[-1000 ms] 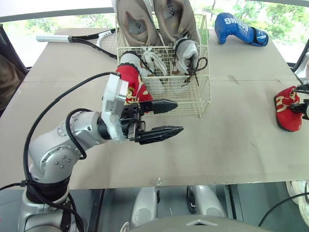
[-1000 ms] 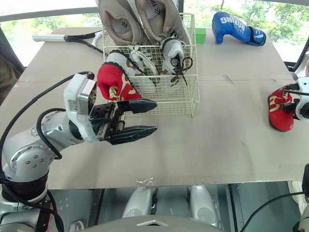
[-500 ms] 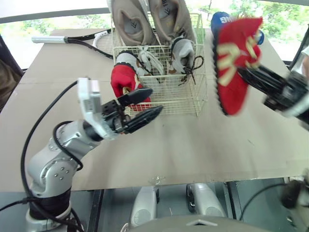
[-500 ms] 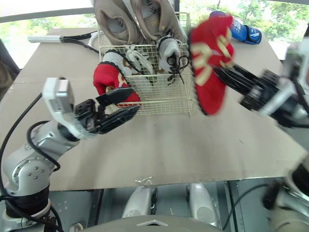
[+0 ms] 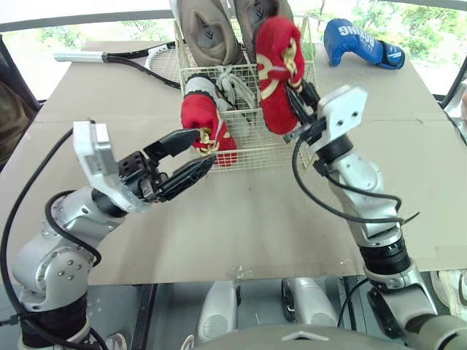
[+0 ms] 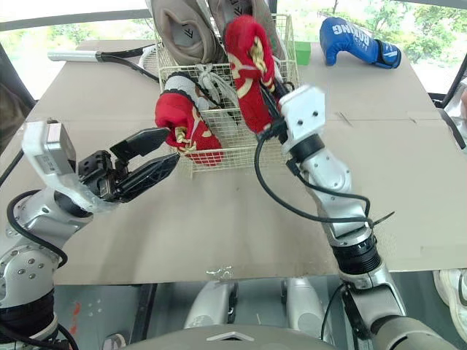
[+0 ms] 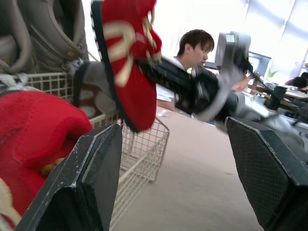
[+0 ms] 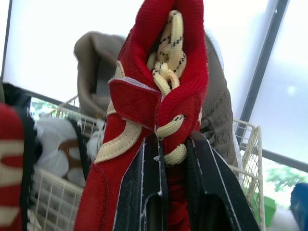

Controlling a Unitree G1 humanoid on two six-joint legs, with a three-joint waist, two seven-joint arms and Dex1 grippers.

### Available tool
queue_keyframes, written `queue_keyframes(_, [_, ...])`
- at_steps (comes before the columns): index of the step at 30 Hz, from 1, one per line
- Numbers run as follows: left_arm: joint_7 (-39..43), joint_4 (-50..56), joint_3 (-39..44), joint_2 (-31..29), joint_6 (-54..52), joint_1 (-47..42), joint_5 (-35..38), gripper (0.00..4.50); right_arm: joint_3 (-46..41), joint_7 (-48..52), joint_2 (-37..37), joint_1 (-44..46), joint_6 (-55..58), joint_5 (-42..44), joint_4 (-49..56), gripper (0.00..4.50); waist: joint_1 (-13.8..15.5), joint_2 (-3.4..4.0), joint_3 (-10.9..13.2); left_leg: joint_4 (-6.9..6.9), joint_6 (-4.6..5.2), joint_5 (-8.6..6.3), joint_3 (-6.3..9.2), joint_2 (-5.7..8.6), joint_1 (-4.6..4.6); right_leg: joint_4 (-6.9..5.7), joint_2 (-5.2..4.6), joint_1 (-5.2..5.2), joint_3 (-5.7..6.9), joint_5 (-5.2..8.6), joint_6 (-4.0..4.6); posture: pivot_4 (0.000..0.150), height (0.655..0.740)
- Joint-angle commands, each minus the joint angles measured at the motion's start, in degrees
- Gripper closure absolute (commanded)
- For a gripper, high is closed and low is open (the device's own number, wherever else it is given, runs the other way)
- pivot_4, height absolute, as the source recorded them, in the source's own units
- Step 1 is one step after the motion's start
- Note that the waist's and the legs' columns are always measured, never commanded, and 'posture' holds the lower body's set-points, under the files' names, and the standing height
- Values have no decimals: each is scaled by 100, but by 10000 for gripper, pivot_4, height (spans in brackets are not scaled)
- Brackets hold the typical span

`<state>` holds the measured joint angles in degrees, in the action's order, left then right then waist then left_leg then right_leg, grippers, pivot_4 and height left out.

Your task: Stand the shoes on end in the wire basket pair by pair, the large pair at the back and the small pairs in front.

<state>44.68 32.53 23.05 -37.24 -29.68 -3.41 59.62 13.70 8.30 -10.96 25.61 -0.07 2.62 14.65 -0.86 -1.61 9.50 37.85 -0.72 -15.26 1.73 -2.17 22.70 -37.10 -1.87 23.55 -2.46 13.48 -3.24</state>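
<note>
— Brown card covers the tabletop (image 5: 241, 233), right to the near edge. What's closest to us?

— On the robot's left, the left gripper (image 5: 201, 149). Its two black fingers are spread wide with nothing between them, and they point at the front left corner of the wire basket (image 5: 255, 149).

— And just past those fingertips?

— A red shoe (image 5: 201, 117) with cream trim stands on end in the basket's front left corner. The upper fingertip is just beside it; I can't tell whether it touches.

— Where is its mate?

— The second red shoe (image 5: 276, 73) is in the right gripper (image 8: 173, 149), whose fingers are clamped on the laced top. It hangs toe down over the front right part of the basket. Whether the toe is already inside the wire, I can't tell.

— What else is in the basket?

— Between the two red shoes a small grey-and-white shoe (image 5: 228, 86) stands with its laces loose. Behind it, the large tan pair (image 5: 208, 29) stands upright along the back, rising well above the rim.

— And farther off?

— A tennis racket (image 5: 124, 60) lies at the far left of the tabletop and a blue boxing glove (image 5: 361, 42) at the far right. A small green block (image 6: 303, 52) sits just to the right of the basket. The left wrist view shows a person (image 7: 192, 48) beyond the tabletop.
</note>
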Motion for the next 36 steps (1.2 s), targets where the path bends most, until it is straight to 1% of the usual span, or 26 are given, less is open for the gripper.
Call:
queue_keyframes(1, [8, 133, 170, -76, 133, 16, 22, 7620, 72, -159, 27, -306, -805, -586, -232, 43534, 3, -6, -5, 0, 0, 0, 0, 0, -1, -1, 0, 0, 0, 0, 0, 1500, 7400])
queue_keyframes(2, [21, 131, 160, -75, 156, 27, -11, 7620, 88, -206, 30, -377, -986, -751, -336, 43534, 4, -8, -6, 0, 0, 0, 1, 0, -1, -1, 0, 0, 1, 0, 0, 1500, 7400])
queue_keyframes(7, [26, 119, 106, -54, 205, -14, -46, 7620, 59, -649, 280, -641, -2090, -1242, -1518, 43534, -12, -12, -8, 0, -1, 0, -4, 0, 0, 4, -1, 0, -3, 0, 0, 1500, 7400])
queue_keyframes(9, [42, 90, 101, -67, 207, -37, -53, 7620, 17, -722, 396, -676, -2377, -1249, -2009, 43534, -11, -14, -10, 0, -1, 1, -3, 0, -2, 1, -1, -1, -3, 0, 1, 1500, 7400])
queue_keyframes(11, [62, 73, 112, -89, 191, -36, -47, 7620, -53, -644, 494, -764, -2461, -1066, -2261, 43534, -12, -19, -14, 0, -1, 1, -2, 0, -9, -1, -1, -8, -3, 0, 1, 1500, 7400])
queue_keyframes(14, [100, 55, 129, -133, 150, -16, -25, 7620, -115, -454, 498, -925, -2497, -875, -2210, 33791, -9, -22, -16, 0, 0, 0, -2, 0, -27, -1, -1, -24, -4, 0, 2, 1500, 7400])
queue_keyframes(15, [123, 44, 133, -168, 107, 8, 11, 7620, -152, -293, 445, -1029, -2333, -691, -1959, 28689, -11, -22, -17, 0, 0, 0, -3, 0, -30, -1, -1, -26, -4, 1, 3, 1500, 7400])
queue_keyframes(16, [155, 38, 137, -205, 69, 40, 40, 7620, -154, -54, 365, -1127, -2099, -461, -1673, 24785, -10, -22, -18, 0, 0, 0, -5, 0, -33, -1, -1, -27, -7, 1, 3, 1500, 7400])
queue_keyframes(17, [187, 35, 143, -232, 45, 70, 55, 7620, -185, 106, 271, -1205, -1932, -338, -1370, 18998, -7, -22, -18, 0, 0, 0, -4, 0, -33, -1, -1, -28, -7, 1, 3, 1500, 7400])
queue_keyframes(18, [209, 32, 147, -250, 32, 91, 64, 7620, -209, 215, 210, -1258, -1809, -265, -1158, 16805, -3, -19, -16, 0, 1, -1, -3, 0, -33, -1, -1, -28, -6, 1, 3, 1500, 7400])
queue_keyframes(19, [227, 26, 152, -273, 5, 116, 76, 7620, -268, 407, 62, -1319, -1424, -42, -751, 11371, -5, -17, -15, 0, 1, -1, -3, 0, -33, -1, -1, -28, -6, 1, 3, 1500, 7400])
queue_keyframes(21, [253, 4, 160, -315, -45, 163, 95, 7620, -400, 726, -239, -1431, -606, 414, 20, 2290, -3, -14, -13, -1, 1, -1, -4, -1, -30, 0, -1, -25, -6, 1, 3, 1500, 7400])
queue_keyframes(22, [261, -6, 157, -336, -65, 196, 88, 7620, -474, 933, -460, -1502, -82, 730, 471, 2290, 0, -4, -6, -1, 1, -1, -3, -1, -30, 0, -1, -25, -6, 1, 3, 1500, 7400])
queue_keyframes(24, [260, -19, 146, -359, -75, 255, 38, 7620, -590, 1294, -846, -1583, 528, 1198, 1107, 2290, 6, -1, -5, -1, 2, -1, -1, -1, -24, 1, -1, -23, -5, 1, 3, 1500, 7400])
queue_keyframes(26, [194, -3, 175, -354, -136, 380, 94, 7620, -914, 1656, -1283, -1669, 1228, 2108, 1685, 2290, 9, -3, -6, -3, 2, -1, 0, -1, -23, 5, -1, -23, -3, 2, 3, 1500, 7400])
queue_keyframes(28, [126, 30, 277, -331, -188, 564, 182, 7620, -1288, 2161, -1855, -1729, 1927, 3098, 2124, 2290, 9, 1, -3, -5, 3, -2, 3, -2, -20, 10, -1, -23, 0, 2, 2, 1500, 7400])
queue_keyframes(30, [170, 68, 461, -428, -314, 943, 216, 7620, -1722, 2688, -2474, -1854, 2207, 3580, 2296, 2290, 7, -1, -4, -7, 4, -3, 3, -2, -17, 16, -3, -23, 1, 2, 2, 1500, 7400])
queue_keyframes(31, [210, 79, 528, -473, -349, 1096, 205, 7620, -1881, 2872, -2677, -1914, 2294, 3762, 2322, 2290, 5, -1, -4, -7, 5, -3, 3, -2, -17, 17, -3, -23, 1, 2, 2, 1500, 7400])
queue_keyframes(32, [262, 55, 679, -526, -416, 1330, 226, 7620, -2079, 3197, -2966, -2090, 2288, 3795, 2296, 1045, 6, -1, -4, -8, 5, -3, 2, -2, -17, 18, -2, -23, 2, 2, 2, 1500, 7400])
queue_keyframes(33, [341, 2, 826, -563, -422, 1563, 167, 7620, -2273, 3443, -3191, -2266, 2299, 3836, 2251, 1045, 9, -1, -4, -8, 5, -3, 2, -2, -18, 18, -2, -23, 2, 3, 3, 1500, 7400])
queue_keyframes(36, [704, -289, 1166, -661, -265, 2238, -266, 7620, -2935, 4071, -3778, -2895, 2341, 3903, 2026, 1045, 16, -2, -5, -9, 6, -3, 1, -2, -17, 20, -2, -23, 3, 12, 16, 1500, 7400])
